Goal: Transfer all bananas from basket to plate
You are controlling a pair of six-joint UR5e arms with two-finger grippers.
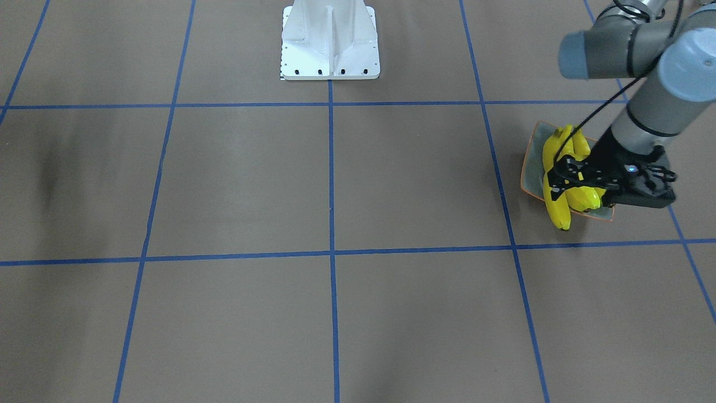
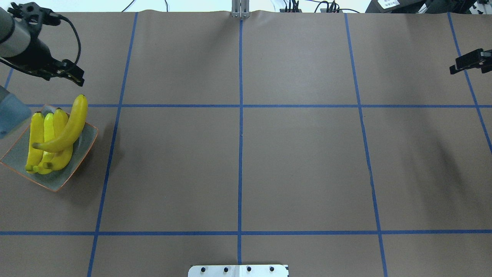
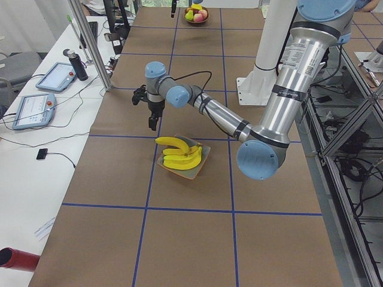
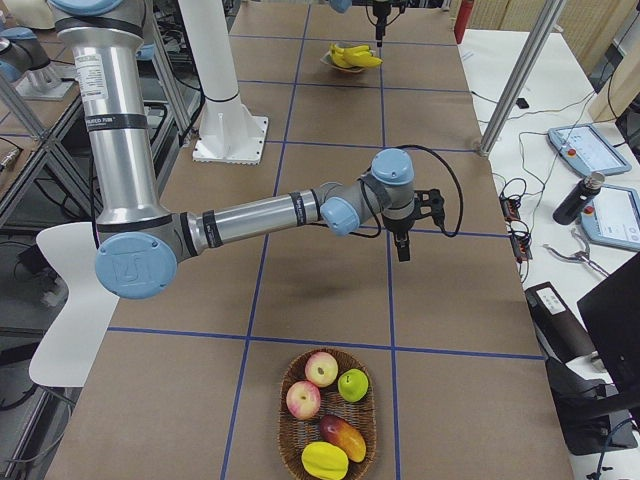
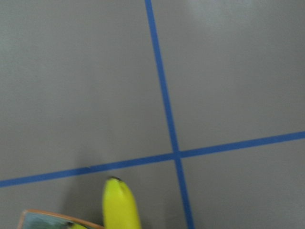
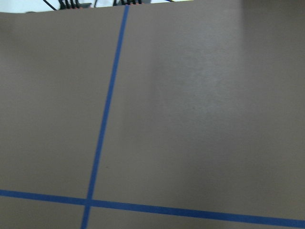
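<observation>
Four yellow bananas (image 2: pixel 57 134) lie on the square grey-green plate (image 2: pixel 15 154) at the table's left end, one slanting across the other three. They also show in the front view (image 1: pixel 559 207) and the left view (image 3: pixel 179 156). My left gripper (image 2: pixel 75 76) hangs above the table just beyond the plate, open and empty; the front view shows it too (image 1: pixel 551 182). Its wrist view catches one banana tip (image 5: pixel 119 205). My right gripper (image 2: pixel 457 67) hovers over bare table at the far right; I cannot tell whether it is open or shut.
A wicker basket (image 4: pixel 290 440) with apples and other fruit, no bananas visible, stands at the table's right end, out of the overhead view. The white robot base (image 1: pixel 330 42) stands at the table's middle edge. Blue tape lines cross the brown table.
</observation>
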